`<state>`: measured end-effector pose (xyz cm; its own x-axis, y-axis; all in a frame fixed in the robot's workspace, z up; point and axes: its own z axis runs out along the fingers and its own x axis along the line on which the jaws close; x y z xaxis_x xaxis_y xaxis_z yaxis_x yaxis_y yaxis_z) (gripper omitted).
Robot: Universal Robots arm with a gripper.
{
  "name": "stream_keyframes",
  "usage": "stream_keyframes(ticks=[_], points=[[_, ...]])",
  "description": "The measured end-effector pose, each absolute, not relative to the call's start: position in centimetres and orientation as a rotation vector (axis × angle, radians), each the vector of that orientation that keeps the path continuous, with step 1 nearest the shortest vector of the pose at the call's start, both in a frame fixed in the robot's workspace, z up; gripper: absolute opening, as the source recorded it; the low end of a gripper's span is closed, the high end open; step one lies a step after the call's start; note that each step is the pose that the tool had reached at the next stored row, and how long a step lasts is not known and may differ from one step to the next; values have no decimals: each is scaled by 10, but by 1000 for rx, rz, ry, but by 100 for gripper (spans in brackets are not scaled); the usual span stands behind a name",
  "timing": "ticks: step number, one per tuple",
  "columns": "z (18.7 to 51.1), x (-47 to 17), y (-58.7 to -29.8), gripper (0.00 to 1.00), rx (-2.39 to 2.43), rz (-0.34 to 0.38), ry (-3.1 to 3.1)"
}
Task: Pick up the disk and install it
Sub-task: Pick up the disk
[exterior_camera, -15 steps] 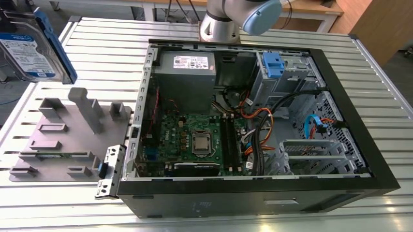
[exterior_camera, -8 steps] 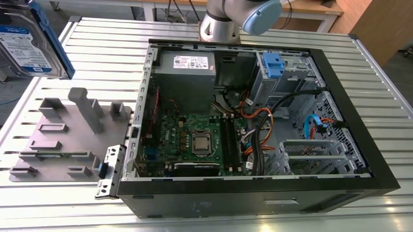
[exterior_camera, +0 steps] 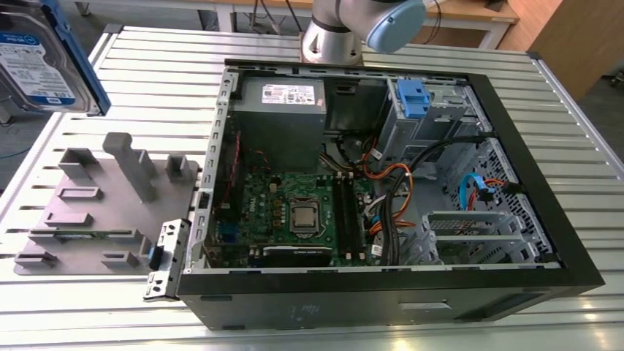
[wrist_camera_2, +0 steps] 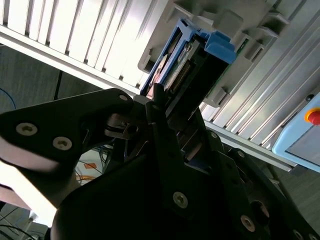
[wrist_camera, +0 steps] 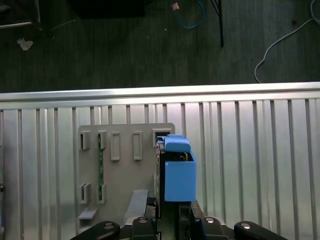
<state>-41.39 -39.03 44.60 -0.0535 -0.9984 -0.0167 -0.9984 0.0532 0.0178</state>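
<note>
The disk (exterior_camera: pixel 44 58) hangs high at the exterior view's far left, close to that camera, its white-and-blue label facing out and a blue rail along its edge. In both wrist views my gripper (wrist_camera_2: pixel 170 107) (wrist_camera: pixel 172 220) is shut on the disk (wrist_camera_2: pixel 187 65) (wrist_camera: pixel 179 172), with dark fingers (wrist_camera_2: pixel 160 125) pressing its sides. The disk is held above the grey holder plate (wrist_camera: pixel 125 165), clear of it. The open computer case (exterior_camera: pixel 546 219) lies on the table to the exterior view's right, with a blue-latched drive bay (exterior_camera: pixel 411 99) in its far corner.
The grey holder plate (exterior_camera: pixel 98 205) with upright pegs lies beside the case on the slatted metal table (exterior_camera: pixel 166 66). Inside the case are a power-supply box (exterior_camera: pixel 283 102), the motherboard (exterior_camera: pixel 302 212) and loose cables (exterior_camera: pixel 400 183). The arm's base (exterior_camera: pixel 337 36) stands behind the case.
</note>
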Motion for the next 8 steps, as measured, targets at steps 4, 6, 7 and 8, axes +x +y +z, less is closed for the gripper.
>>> stream_keyframes(ticks=[4, 6, 7, 8], points=[[453, -414, -390, 35, 2161, -38, -2280], [457, -414, -390, 35, 2161, -38, -2280], [459, -414, -390, 35, 2161, -38, -2280], [461, -414, -390, 35, 2161, -38, -2280]])
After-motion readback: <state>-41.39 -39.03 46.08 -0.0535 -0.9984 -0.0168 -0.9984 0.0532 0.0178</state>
